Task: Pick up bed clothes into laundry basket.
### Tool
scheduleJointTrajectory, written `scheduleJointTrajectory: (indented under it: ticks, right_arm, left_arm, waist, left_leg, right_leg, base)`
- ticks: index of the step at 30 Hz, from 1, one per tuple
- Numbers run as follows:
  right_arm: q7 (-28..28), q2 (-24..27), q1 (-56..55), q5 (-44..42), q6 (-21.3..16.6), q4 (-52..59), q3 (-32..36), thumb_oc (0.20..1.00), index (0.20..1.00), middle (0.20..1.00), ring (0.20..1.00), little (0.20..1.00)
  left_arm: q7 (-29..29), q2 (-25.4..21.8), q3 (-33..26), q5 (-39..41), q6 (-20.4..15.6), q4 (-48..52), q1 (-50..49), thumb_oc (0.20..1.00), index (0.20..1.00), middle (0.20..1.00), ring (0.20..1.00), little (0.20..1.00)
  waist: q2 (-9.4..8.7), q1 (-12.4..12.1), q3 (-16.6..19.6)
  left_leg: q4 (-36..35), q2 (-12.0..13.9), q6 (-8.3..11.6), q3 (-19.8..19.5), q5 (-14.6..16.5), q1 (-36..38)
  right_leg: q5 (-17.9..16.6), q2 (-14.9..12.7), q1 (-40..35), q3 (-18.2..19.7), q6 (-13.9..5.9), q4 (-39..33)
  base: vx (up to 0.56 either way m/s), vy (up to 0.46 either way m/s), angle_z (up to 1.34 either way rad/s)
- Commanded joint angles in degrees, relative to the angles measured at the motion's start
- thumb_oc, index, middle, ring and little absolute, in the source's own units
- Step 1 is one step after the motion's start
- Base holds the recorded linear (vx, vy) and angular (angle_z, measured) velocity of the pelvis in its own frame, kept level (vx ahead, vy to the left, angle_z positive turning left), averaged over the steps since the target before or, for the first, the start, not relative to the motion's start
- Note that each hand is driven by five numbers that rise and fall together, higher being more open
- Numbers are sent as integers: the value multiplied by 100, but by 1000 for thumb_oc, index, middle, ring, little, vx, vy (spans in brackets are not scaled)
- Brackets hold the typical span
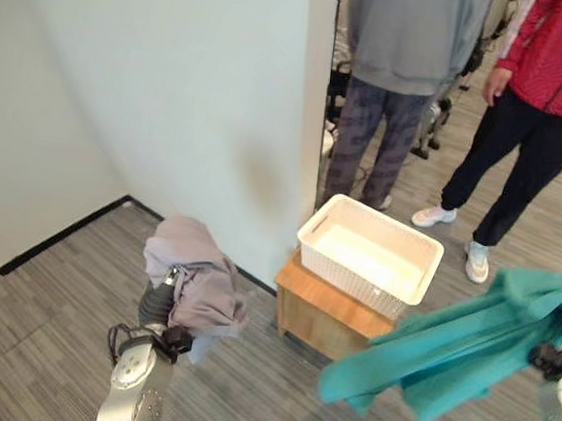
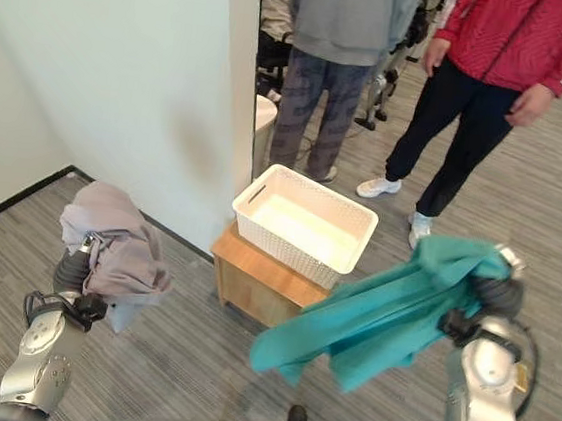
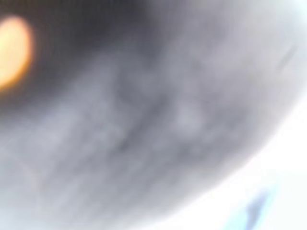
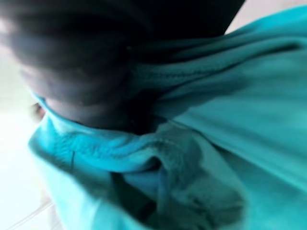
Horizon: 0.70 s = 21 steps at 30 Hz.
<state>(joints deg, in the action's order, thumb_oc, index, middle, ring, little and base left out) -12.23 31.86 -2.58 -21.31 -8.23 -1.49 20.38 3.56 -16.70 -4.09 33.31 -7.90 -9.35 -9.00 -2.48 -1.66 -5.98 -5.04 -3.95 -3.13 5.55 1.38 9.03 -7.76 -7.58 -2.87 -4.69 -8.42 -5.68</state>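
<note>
I have a teal cloth point(image 2: 380, 317) draped over my right hand point(image 2: 494, 293), its long axis slanting down and left so the low end hangs just in front of the stool point(image 2: 259, 281), nearer the white basket point(image 2: 305, 223) than the grey cloth point(image 2: 117, 244) bunched over my left hand point(image 1: 158, 303). The basket sits empty on the stool between both arms. Both hands are buried in fabric, their fingers nearly closed.

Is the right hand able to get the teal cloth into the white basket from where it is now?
Probably yes: the basket looks empty with nothing over it, and the teal cloth already hangs beside it.
</note>
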Motion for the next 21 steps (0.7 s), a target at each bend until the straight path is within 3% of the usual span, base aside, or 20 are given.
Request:
scheduleJointTrajectory:
  ticks: [1, 2, 3, 4, 7, 10, 12, 16, 17, 21]
  right_arm:
    - [150, 910, 844, -296, -550, -255, 93, 200, 200, 200, 200, 200]
    - [163, 941, 876, -318, -570, -300, 75, 200, 200, 200, 200, 200]
    - [339, 1259, 1047, -373, -515, -424, -99, 200, 200, 200, 200, 200]
    - [542, 1917, 1547, -475, -396, -890, -566, 200, 200, 200, 200, 200]
    - [804, 2816, 2408, -437, -181, -1623, -1421, 200, 200, 200, 200, 200]
    - [930, 3584, 3827, -489, -24, -2527, -2540, 200, 200, 200, 200, 200]
    - [898, 3976, 5202, -223, 73, -3218, -3633, 200, 200, 200, 200, 200]
    - [709, 4037, 7182, 172, 249, -4253, -5074, 200, 200, 200, 200, 200]
    - [587, 3872, 8294, 333, 317, -4933, -5883, 200, 200, 200, 200, 200]
    - [481, 3570, 9585, 598, 441, -5889, -6805, 200, 200, 200, 200, 200]
  left_arm:
    - [-241, -261, 126, 220, -243, 337, 271, 200, 200, 200, 200, 200]
    - [-243, -249, 118, 223, -243, 342, 270, 200, 200, 200, 200, 200]
    - [-280, -269, 167, 244, -228, 318, 227, 200, 200, 200, 200, 200]
    - [-359, -280, 360, 326, -216, 307, 160, 200, 200, 200, 200, 200]
    - [-500, -357, 624, 438, -159, 334, 62, 200, 200, 200, 200, 200]
    - [-585, -525, 824, 540, -152, 260, 36, 200, 200, 200, 200, 200]
    - [-621, -598, 878, 614, -123, 214, 12, 200, 200, 200, 200, 200]
    - [-632, -726, 1032, 692, -90, 142, 1, 200, 200, 200, 200, 200]
    - [-639, -729, 1083, 730, -77, 160, -3, 200, 200, 200, 200, 200]
    - [-671, -828, 1164, 774, -33, 177, -48, 200, 200, 200, 200, 200]
  waist:
    - [-197, -97, 196]
    - [-189, -86, 180]
    - [-215, -123, 192]
    - [-310, -216, 185]
    - [-449, -342, 189]
    - [-553, -430, 172]
    - [-572, -439, 159]
    - [-612, -484, 145]
    - [-570, -492, 140]
    - [-566, -540, 140]
  left_leg:
    - [45, 587, 462, 167, -291, -388]
    - [55, 586, 459, 171, -343, -415]
    - [43, 596, 478, 142, -292, -390]
    - [29, 613, 512, 101, -300, -395]
    - [13, 650, 551, 87, -315, -395]
    - [4, 674, 594, 77, -342, -434]
    - [4, 673, 616, 78, -359, -473]
    - [4, 672, 633, 46, -376, -554]
    - [4, 669, 637, 30, -387, -602]
    - [4, 663, 642, 6, -400, -689]
  right_leg:
    - [395, 1, -164, -239, -75, 363]
    - [352, -1, -141, -245, -63, 370]
    - [401, 17, -193, -272, -68, 337]
    - [397, 51, -253, -334, -59, 255]
    - [363, 95, -289, -393, -62, 187]
    - [340, 130, -276, -401, -60, 162]
    - [324, 142, -253, -404, -62, 153]
    - [306, 161, -193, -411, -62, 138]
    - [297, 165, -165, -422, -63, 129]
    - [275, 164, -103, -429, -73, 97]
  base:
    - [28, -24, 21]
    - [59, -14, 15]
    - [36, -33, 13]
    - [81, -42, 5]
    - [29, -36, 1]
    - [12, 2, 1]
    - [22, 15, -4]
    - [22, 16, 4]
    - [43, 19, 8]
    - [31, 17, 4]
